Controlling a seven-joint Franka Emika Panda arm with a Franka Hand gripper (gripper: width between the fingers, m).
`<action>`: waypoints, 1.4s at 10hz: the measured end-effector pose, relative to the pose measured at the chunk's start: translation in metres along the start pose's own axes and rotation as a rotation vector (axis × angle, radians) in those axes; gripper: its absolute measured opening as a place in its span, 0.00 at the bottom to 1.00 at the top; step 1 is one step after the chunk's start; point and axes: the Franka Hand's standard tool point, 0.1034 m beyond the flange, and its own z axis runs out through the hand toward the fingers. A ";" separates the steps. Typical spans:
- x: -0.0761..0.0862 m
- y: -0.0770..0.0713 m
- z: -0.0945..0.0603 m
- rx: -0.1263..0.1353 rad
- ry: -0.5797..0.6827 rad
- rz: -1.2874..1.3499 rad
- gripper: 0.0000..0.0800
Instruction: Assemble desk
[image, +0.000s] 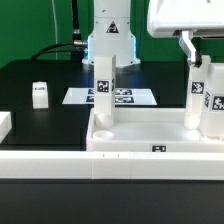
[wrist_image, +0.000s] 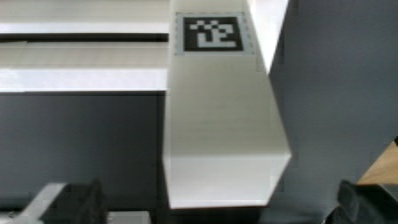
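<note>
The pincer (wrist_image: 217, 198) was spread either side of the upright leg (image: 205, 100) at the exterior view's right; seating it in the tabletop (image: 140, 140) socket probably needed closing, then twisting

Arm base (image: 108, 38) sits top centre in the exterior view, a white column standing straight up. The wrist end comes in at the upper right of that frame: a chunky white hand block (image: 185, 15) tilted well off straight down, with one slim finger (image: 189, 50) hanging off it at a slight slant. In the wrist view the gripper (wrist_image: 217, 200) has its jaws spread wide, with both dark fingers (wrist_image: 71, 205) showing, well apart from each other.
</note>
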 end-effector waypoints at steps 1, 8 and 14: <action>0.002 0.001 0.000 0.002 -0.070 0.009 0.81; 0.001 0.007 0.005 -0.001 -0.384 0.035 0.81; -0.002 0.003 0.008 -0.004 -0.389 0.045 0.47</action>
